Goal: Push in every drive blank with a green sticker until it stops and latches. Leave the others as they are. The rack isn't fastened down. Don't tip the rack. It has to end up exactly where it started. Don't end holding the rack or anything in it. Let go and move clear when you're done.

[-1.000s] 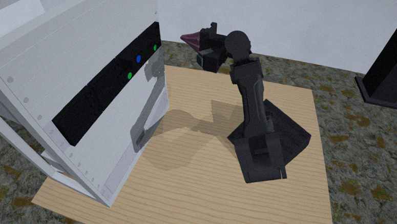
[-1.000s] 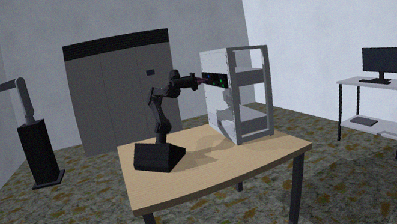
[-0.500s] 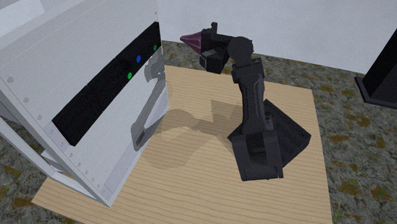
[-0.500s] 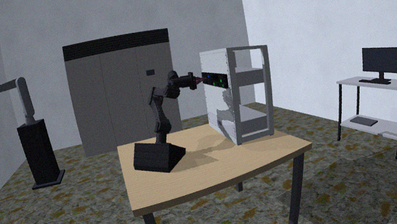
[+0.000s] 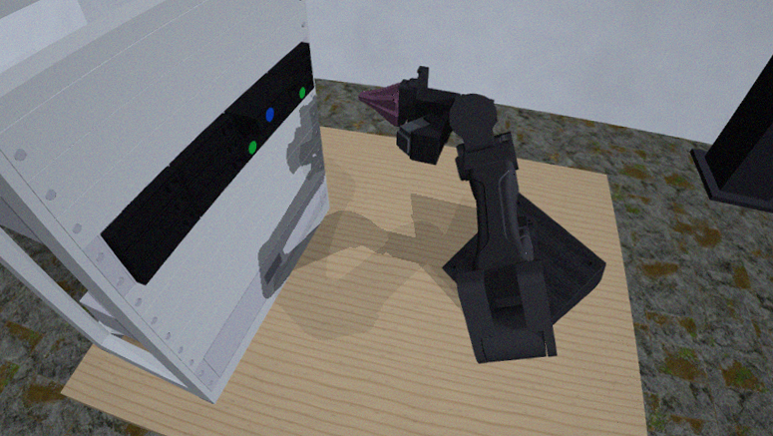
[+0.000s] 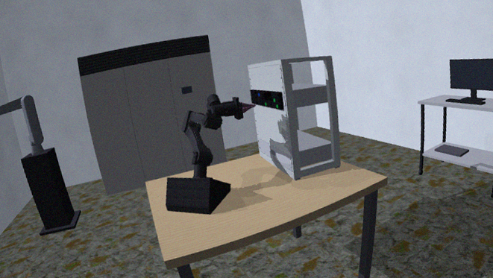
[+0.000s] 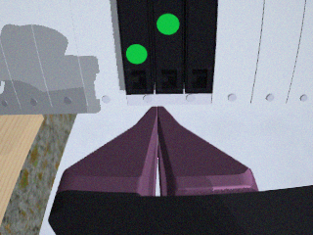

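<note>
My base sits on the worktop point(image 5: 371, 357); my arm rises and bends level toward the rack point(image 5: 115, 142). My pincer point(image 5: 368, 97) is clenched on nothing, its tip just short of the drive blanks point(image 5: 215, 159), which carry three green stickers point(image 5: 252, 147) and one blue sticker point(image 5: 269, 114). I see no readable writing.

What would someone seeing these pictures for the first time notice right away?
Probably the tall white rack at the far edge of the wooden table, with a dark strip of drive blanks carrying three green stickers and a blue sticker. Next, the black arm beside it, its purple gripper shut to a point, empty, aimed at the rack with a gap between.
</note>
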Available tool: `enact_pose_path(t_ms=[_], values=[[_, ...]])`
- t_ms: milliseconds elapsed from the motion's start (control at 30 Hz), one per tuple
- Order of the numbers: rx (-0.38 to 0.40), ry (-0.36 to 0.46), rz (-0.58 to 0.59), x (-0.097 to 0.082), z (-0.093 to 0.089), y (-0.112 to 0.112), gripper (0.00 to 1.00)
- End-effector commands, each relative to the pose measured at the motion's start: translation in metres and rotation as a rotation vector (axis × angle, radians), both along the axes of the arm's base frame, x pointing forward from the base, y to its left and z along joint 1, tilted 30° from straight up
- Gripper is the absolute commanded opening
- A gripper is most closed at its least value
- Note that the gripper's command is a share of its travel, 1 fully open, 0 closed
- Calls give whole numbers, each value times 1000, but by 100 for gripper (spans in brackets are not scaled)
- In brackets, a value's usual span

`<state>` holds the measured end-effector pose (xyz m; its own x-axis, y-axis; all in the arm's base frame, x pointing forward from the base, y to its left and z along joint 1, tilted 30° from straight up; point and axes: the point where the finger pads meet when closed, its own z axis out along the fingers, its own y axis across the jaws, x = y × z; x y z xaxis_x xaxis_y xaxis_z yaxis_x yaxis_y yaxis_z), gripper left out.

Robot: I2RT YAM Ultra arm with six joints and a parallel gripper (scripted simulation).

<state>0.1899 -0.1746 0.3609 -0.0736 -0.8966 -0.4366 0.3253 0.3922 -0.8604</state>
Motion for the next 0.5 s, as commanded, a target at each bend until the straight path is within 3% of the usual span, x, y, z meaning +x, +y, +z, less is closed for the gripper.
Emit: enact_pose_path(t_ms=[0,33,467], values=[[-41,-24,-21,-2,8,1,0],[-60,-31,-20,-3,21,1,0],[-55,-30,-20,-2,20,1,0]])
